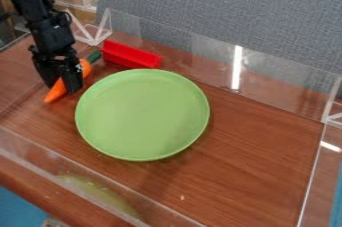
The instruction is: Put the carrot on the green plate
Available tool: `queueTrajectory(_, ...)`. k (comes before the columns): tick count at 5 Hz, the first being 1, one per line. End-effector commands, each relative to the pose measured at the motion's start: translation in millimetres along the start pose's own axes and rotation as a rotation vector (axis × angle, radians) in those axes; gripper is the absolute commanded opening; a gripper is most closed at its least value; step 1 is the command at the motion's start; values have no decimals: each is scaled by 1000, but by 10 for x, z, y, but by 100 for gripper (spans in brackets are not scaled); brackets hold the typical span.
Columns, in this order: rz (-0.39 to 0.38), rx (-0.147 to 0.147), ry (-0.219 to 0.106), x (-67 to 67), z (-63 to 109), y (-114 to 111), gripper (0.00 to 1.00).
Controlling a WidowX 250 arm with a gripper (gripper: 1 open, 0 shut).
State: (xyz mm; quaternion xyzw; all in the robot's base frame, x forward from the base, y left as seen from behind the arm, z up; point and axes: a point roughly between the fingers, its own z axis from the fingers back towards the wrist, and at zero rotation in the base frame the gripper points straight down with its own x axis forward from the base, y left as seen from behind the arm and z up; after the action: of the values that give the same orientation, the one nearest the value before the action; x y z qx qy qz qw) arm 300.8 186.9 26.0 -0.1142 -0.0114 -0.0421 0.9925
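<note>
The orange carrot (59, 93) lies on the wooden table just left of the green plate (142, 113). Its pointed end faces the front left, and its dark green top (90, 63) points toward the back right. My black gripper (59, 74) comes straight down over the carrot's middle. Its jaws stand open, one on each side of the carrot, and hide part of it. The plate has nothing on it.
A red rectangular block (131, 54) lies behind the plate, near the carrot's top. Clear acrylic walls (241, 66) ring the table at the back, right and front. A white frame piece (94, 33) stands behind the gripper.
</note>
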Motion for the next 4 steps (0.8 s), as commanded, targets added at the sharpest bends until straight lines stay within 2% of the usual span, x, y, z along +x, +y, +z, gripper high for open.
queueTrajectory(1, 26, 13, -18, -34, 64, 81, 0)
queueTrajectory(2, 40, 9, -17, -40, 51, 82, 0)
queueTrajectory(4, 87, 24, -88, -11, 466, -248, 0)
